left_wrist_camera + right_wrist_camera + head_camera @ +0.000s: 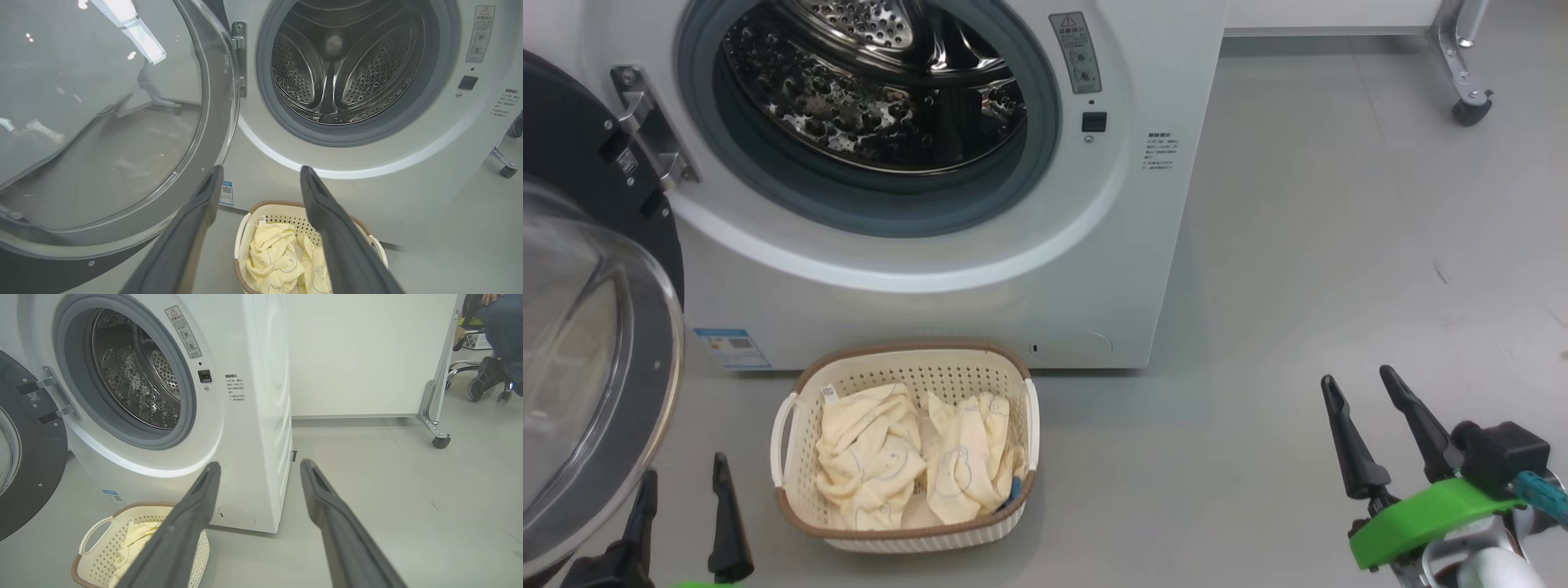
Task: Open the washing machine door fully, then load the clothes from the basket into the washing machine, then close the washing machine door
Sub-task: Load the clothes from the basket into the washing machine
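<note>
The left fingers [725, 514] are spread wide and released, grasping nothing. Just outside them, on their left, the washing machine door [572, 147] hangs swung open. Its glass bowl sits so near the outer finger that neither the head view nor the left wrist view settles whether they touch. Ahead of these fingers and slightly to their right sits the basket [907, 349] on the floor, against the foot of the washing machine [1013, 310]. The pale yellow clothes [874, 457] are piled inside it, with what may be a blue scrap at its near right corner. Beyond the fingertips gapes the steel drum [866, 106].

The right fingers [1349, 441] are likewise parted and empty, above bare floor [1298, 245], well to the right of the basket.
</note>
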`<state>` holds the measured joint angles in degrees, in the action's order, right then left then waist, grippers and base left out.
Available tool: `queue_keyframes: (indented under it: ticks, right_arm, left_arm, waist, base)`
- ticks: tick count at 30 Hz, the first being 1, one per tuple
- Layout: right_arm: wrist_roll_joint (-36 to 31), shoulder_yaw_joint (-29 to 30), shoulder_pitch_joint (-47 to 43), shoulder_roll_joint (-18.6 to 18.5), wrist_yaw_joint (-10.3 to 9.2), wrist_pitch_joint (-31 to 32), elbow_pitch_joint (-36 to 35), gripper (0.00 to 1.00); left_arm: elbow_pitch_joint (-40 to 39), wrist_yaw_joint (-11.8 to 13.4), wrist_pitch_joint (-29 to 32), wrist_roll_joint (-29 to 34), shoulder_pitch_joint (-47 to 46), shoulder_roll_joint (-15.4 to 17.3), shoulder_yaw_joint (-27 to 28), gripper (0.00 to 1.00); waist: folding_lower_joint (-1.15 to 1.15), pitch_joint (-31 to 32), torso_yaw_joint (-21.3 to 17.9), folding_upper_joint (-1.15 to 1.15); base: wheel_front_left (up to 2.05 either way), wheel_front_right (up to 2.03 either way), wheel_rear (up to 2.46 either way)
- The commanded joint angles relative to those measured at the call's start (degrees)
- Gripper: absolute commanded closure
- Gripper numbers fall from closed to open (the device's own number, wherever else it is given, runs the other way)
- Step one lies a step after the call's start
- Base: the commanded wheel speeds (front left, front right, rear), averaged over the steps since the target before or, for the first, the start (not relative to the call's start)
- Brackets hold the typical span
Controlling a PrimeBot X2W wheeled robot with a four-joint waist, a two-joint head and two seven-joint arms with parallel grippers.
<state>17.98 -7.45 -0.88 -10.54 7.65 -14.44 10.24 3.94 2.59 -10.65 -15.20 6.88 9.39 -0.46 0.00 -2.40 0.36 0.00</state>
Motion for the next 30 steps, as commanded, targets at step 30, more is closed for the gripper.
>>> queue_keyframes:
  ticks: [30]
  right_arm:
    - [-0.6, -0.2, 3.4, -0.4, -0.16, -0.6, -2.3, 0.00]
  left_arm:
    - [-1.7, 0.3, -2.0, -0.9, -4.4, 1.6, 0.6, 0.00]
  waist:
    - [0.00, -4.0, -0.4, 0.00]
  base:
    - [0.31, -0.31, 0.00]
